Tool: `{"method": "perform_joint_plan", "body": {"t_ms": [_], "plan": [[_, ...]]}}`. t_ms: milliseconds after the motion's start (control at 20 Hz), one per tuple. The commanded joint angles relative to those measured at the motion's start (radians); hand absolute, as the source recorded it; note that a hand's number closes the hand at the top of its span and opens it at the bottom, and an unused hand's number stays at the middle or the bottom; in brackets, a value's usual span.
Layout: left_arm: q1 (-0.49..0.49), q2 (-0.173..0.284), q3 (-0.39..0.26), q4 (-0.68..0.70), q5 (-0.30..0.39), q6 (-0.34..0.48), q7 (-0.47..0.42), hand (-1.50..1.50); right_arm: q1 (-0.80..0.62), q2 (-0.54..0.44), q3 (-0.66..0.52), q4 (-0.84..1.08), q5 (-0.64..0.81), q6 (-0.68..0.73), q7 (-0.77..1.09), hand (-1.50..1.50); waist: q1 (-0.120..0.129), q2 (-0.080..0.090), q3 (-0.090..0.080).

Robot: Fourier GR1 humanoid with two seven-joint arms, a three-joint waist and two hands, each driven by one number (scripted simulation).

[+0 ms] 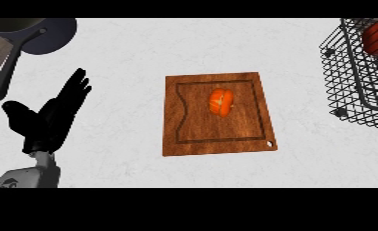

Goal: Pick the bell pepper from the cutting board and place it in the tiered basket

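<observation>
An orange bell pepper (221, 102) lies near the middle of a brown wooden cutting board (184, 140) on the white counter. A black wire tiered basket (347, 75) stands at the right edge, with something red (370, 40) inside it near the top. My left hand (46, 115) rests at the left side of the view, fingers straight and pointing up, holding nothing, well apart from the board. My right hand does not show.
A dark round pan (48, 35) with a handle running toward the left edge sits at the back left corner. White counter surface lies between the board and the basket.
</observation>
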State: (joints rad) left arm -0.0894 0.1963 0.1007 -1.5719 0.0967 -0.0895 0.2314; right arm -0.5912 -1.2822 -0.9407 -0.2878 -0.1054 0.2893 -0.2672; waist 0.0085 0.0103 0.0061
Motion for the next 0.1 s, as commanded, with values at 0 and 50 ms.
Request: {"method": "perform_joint_plan", "body": {"t_ms": [0,50], "plan": [[0.014,-0.020,-0.017,0.005,-0.008,0.001,-0.018,0.00,0.063,-0.049,-0.030,0.062,-0.014,0.055,-0.046,-1.50,0.003,0.003,0.002],[0.012,-0.022,-0.031,-0.016,-0.021,0.009,0.005,0.00,0.071,-0.055,-0.027,0.058,-0.009,0.056,-0.065,-1.50,0.006,0.002,0.003]]}}
